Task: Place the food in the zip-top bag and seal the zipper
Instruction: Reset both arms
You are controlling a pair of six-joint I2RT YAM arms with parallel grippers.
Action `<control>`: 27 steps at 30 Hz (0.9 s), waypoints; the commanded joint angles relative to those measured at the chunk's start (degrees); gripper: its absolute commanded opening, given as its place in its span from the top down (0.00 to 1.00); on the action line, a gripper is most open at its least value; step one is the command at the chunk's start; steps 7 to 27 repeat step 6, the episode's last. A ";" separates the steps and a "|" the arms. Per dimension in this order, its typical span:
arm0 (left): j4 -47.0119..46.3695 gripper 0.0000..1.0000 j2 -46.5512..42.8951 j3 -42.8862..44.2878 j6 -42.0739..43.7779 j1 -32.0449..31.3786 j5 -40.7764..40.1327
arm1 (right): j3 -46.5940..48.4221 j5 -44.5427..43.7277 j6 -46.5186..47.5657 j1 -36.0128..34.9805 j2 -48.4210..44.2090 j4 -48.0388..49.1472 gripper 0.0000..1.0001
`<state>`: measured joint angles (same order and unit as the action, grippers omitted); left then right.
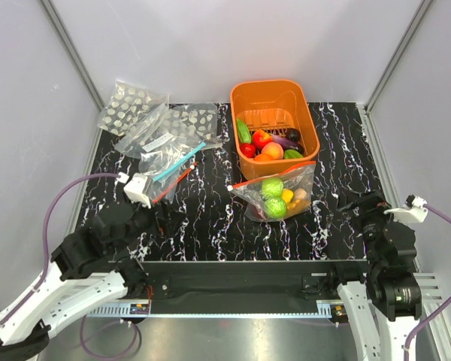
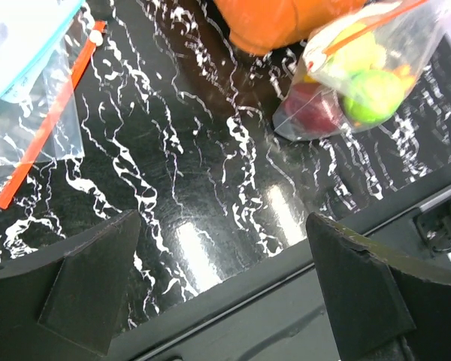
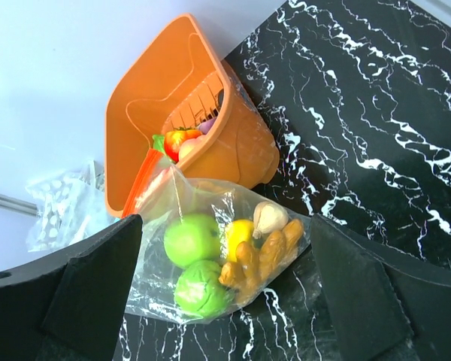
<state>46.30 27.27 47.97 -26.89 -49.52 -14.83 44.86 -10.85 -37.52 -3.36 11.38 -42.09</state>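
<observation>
Held high at the table's (image 1: 210,218) near edge, left gripper (image 2: 222,224) and right gripper (image 3: 225,224) gape wide, empty. The zip-top bag (image 1: 304,180) lies against the orange basket (image 1: 274,85), holding two green cabbages (image 1: 271,186).

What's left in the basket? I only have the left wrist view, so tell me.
Observer: The basket holds several pieces, among them a cucumber and a tomato.
Operator: Report the right gripper.
Observer: The right gripper is open and empty, and it points at the bag.
Operator: List what the bag hides from me.
Observer: The right wrist view shows a garlic and a ginger inside it, beside the green cabbages.
</observation>
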 commanded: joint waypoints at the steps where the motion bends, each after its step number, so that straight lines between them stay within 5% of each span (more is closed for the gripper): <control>1: -4.02 0.01 -2.92 -0.76 -0.62 -0.14 -0.91 | -0.47 1.27 -1.77 0.10 -1.27 -1.33 0.00; 27: -4.38 0.01 -3.10 -1.20 -0.53 0.12 0.15 | -1.09 1.62 -2.30 0.10 -2.06 -1.42 0.00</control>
